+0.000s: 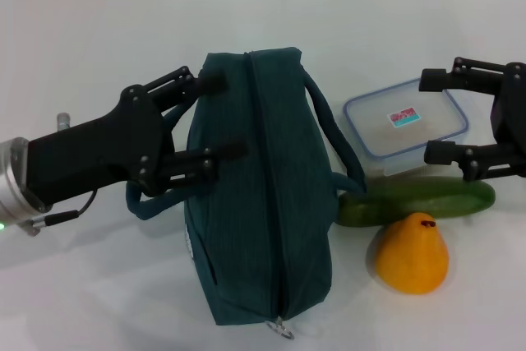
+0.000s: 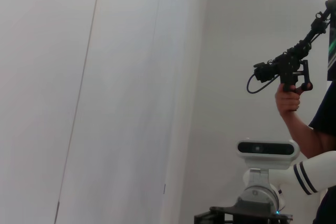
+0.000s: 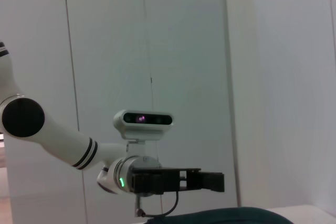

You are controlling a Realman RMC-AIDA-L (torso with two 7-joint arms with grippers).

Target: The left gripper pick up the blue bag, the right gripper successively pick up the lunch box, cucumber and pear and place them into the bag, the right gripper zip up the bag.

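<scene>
The blue bag [image 1: 263, 187] lies in the middle of the white table, its zipper [image 1: 269, 162] running along the top to a metal ring pull [image 1: 283, 330] at the near end. My left gripper [image 1: 215, 118] is open at the bag's left side, both fingertips above the fabric, and one rope handle [image 1: 148, 203] loops below it. The lunch box [image 1: 407, 125] lies right of the bag with my open right gripper [image 1: 431, 117] over its right end. In front of the box lie the cucumber [image 1: 419, 199] and the pear [image 1: 412, 254]. The right wrist view shows the left gripper [image 3: 212, 181] above the bag [image 3: 231, 216].
The bag's other handle [image 1: 341, 150] hangs toward the lunch box and touches the cucumber's left end. Bare table [image 1: 90, 285] lies at the near left. In the left wrist view a person holds a black device [image 2: 286, 72] behind my right wrist camera.
</scene>
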